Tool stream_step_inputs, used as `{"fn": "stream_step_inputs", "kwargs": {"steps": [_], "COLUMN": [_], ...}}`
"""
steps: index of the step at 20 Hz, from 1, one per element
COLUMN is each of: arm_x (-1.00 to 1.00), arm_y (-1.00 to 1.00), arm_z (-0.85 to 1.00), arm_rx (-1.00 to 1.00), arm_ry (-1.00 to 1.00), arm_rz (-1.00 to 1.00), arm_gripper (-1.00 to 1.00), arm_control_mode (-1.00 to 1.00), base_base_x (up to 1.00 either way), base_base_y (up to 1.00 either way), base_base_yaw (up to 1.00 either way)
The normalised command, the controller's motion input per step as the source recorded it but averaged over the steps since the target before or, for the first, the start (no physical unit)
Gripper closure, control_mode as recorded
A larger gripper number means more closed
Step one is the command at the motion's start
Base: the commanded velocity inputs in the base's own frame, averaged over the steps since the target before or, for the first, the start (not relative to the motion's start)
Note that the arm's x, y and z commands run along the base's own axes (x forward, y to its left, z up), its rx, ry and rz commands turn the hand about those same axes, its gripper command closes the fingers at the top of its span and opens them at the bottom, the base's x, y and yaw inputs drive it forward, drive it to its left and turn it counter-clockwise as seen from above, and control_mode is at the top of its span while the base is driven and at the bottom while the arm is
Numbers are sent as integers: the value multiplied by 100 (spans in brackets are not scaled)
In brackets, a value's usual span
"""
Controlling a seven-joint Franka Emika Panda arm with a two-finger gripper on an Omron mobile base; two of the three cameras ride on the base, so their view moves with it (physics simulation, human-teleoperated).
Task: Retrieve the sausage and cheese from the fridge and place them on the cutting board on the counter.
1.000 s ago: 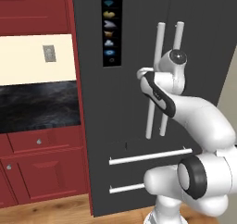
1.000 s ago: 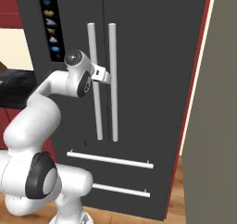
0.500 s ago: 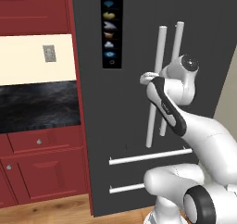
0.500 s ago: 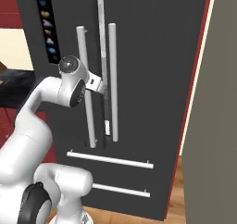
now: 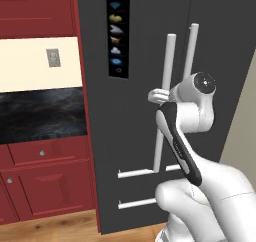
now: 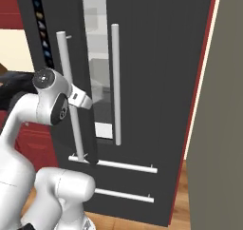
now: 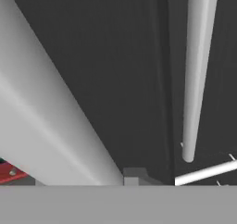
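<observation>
Here, in the left base view, the dark fridge stands beside red cabinets and the black marbled counter; the gripper sits at the left silver bar handle, its spread impossible to judge. From the right base view, the left door stands ajar, showing pale shelves. The hand view shows that handle close up, smooth and round.

Red cabinets on wood floor below a cream wall.
</observation>
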Motion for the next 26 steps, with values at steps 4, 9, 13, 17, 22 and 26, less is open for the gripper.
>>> {"fn": "stream_step_inputs", "kwargs": {"steps": [4, 9, 13, 17, 22, 26], "arm_x": [-71, -36, -34, -61, -57, -26], "arm_y": [14, -7, -49, -47, -44, -31], "arm_z": [0, 0, 0, 0, 1, 5], "arm_rx": [1, 0, 0, 5, 8, 8], "arm_ry": [0, 3, 2, 0, 0, -4], "arm_rz": [-3, -2, 0, 0, 0, 28], "arm_gripper": [100, 100, -100, -100, -100, -100], "arm_control_mode": [-100, -100, -100, -100, -100, -100], "base_base_x": [0, 0, 0, 0, 0, 0], "base_base_y": [0, 0, 0, 0, 0, 0], "base_base_yaw": [0, 0, 0, 0, 0, 0]}}
